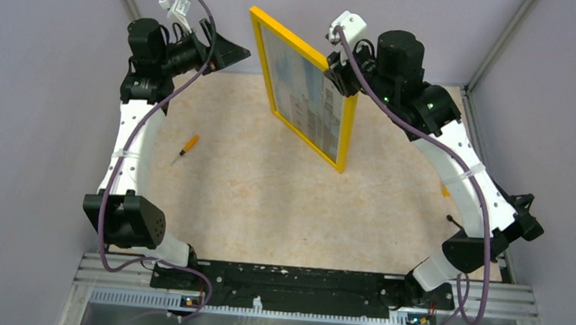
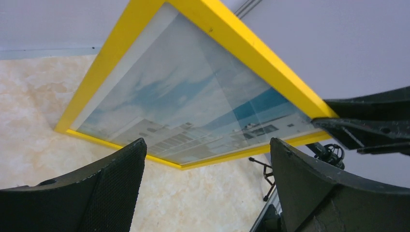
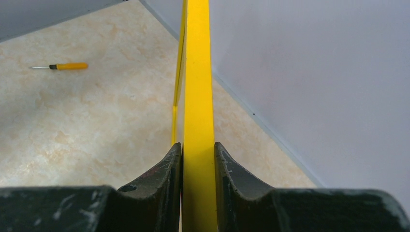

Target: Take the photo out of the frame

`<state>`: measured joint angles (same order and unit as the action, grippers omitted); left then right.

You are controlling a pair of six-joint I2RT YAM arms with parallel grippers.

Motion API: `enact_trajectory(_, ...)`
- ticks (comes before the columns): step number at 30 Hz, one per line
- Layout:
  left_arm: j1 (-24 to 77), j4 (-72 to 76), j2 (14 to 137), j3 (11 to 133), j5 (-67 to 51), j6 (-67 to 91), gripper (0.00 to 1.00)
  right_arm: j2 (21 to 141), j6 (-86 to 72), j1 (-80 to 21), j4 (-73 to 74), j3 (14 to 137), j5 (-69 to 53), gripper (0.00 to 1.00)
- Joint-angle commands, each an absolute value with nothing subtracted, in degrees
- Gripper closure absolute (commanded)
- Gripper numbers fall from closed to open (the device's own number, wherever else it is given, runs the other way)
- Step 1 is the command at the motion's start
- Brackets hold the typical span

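Frame (image 3: 197, 72) edge inside right claw (image 3: 197, 147)

Top view. The frame (image 1: 263, 52) stands on edge on the table (image 1: 266, 207) at upper centre, with the photo (image 1: 310, 94) inside it. The right gripper (image 1: 338, 64) clamps the frame's upper-right edge (one finger on each face). The left gripper (image 1: 235, 52) is apart from the frame at upper left. A screwdriver (image 1: 186, 147) lies on the table left of centre.

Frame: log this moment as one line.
frame: upright, photo inside | right gripper: shut on frame edge | left gripper: open, facing photo, apart | screwdriver: lying loose
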<state>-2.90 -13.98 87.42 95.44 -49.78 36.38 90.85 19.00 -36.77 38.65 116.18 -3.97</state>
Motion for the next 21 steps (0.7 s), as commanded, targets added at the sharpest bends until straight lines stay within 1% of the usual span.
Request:
enact_trajectory(1, -2.2, -14.0, 86.8, 97.0, -45.1, 41.3, 0.01, 90.0, 24.3, -39.8, 31.8, 112.1, 2.5, 1.00)
enact_trajectory(4, -1.2, -17.9, 87.6, 101.2, -40.6, 42.9, 0.01, 90.0, 25.5, -42.4, 30.4, 111.0, 4.3, 1.00)
enact_trajectory(7, -0.3, -19.3, 87.3, 102.1, -37.9, 45.1, 0.01, 90.1, 26.0, -44.7, 29.8, 110.5, 6.1, 1.00)
enact_trajectory(15, -0.2, -22.3, 86.5, 99.2, -36.6, 51.1, 0.01, 89.3, 28.5, -51.6, 29.4, 106.9, 7.6, 1.00)
enact_trajectory(21, -0.2, -27.3, 85.9, 95.4, -31.8, 52.0, 0.01, 89.4, 31.4, -56.0, 27.9, 103.6, 9.4, 1.00)
